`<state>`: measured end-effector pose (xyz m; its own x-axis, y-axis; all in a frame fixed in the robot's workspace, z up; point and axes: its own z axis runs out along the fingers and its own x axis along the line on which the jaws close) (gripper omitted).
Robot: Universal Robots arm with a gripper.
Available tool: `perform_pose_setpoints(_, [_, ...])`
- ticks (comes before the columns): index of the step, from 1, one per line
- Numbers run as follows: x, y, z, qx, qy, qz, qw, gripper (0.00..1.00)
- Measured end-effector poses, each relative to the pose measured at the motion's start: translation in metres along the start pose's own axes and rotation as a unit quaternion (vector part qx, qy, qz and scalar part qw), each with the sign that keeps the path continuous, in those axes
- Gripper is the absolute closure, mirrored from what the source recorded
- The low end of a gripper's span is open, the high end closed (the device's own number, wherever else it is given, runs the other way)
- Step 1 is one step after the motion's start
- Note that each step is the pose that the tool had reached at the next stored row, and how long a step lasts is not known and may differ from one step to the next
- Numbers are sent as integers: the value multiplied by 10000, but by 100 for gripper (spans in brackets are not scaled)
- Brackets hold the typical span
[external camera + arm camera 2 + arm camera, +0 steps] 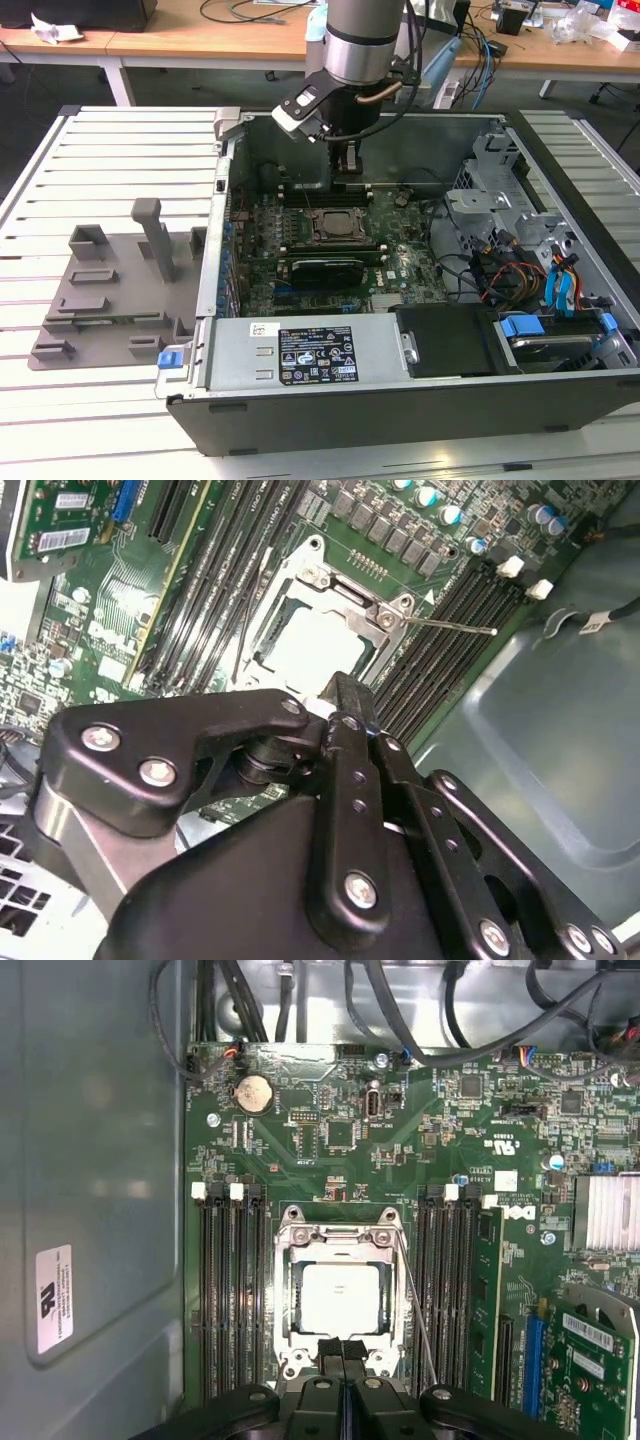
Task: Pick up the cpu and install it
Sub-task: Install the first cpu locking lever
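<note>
The cpu (340, 1298) is a pale silvery square lying flat inside the metal socket frame (283, 1290) on the green motherboard; it also shows in the second wrist view (310, 645). My gripper (341, 1352) hangs just above the socket's edge, its two black fingers pressed together with nothing between them. In the exterior view the gripper (347, 168) stands inside the open computer case, a little behind the socket (333, 225). The second wrist view has the shut fingertips (345, 708) over the socket's rim.
Black memory slots (228, 1290) flank the socket on both sides. A thin wire lever (415, 1300) runs beside the frame. The case's metal wall (90, 1160) is close by. A grey fixture tray (110, 290) lies outside the case, on the exterior view's left.
</note>
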<state>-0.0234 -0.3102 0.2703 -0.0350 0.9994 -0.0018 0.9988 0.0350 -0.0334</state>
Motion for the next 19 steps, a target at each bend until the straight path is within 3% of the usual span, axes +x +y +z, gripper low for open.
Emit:
perform_pose_setpoints(3, [0, 0, 1, -1, -14, -441, 9990, 89])
perform_pose_setpoints(6, [0, 0, 1, -2, -28, -868, 9962, 89])
perform_pose_setpoints(9, [0, 0, 1, -2, -36, -1104, 9939, 89])
perform_pose_setpoints(10, [0, 0, 1, -3, -42, -1290, 9916, 89])
perform_pose_setpoints(11, [0, 0, 1, -3, -52, -1570, 9876, 89])
perform_pose_setpoints(13, [1, 0, 1, -3, -59, -1790, 9838, 89])
perform_pose_setpoints(16, [0, 0, 1, -4, -65, -1984, 9801, 89])
perform_pose_setpoints(18, [0, 0, 1, -4, -72, -2179, 9759, 89])
perform_pose_setpoints(19, [0, 0, 1, -4, -74, -2240, 9746, 89])
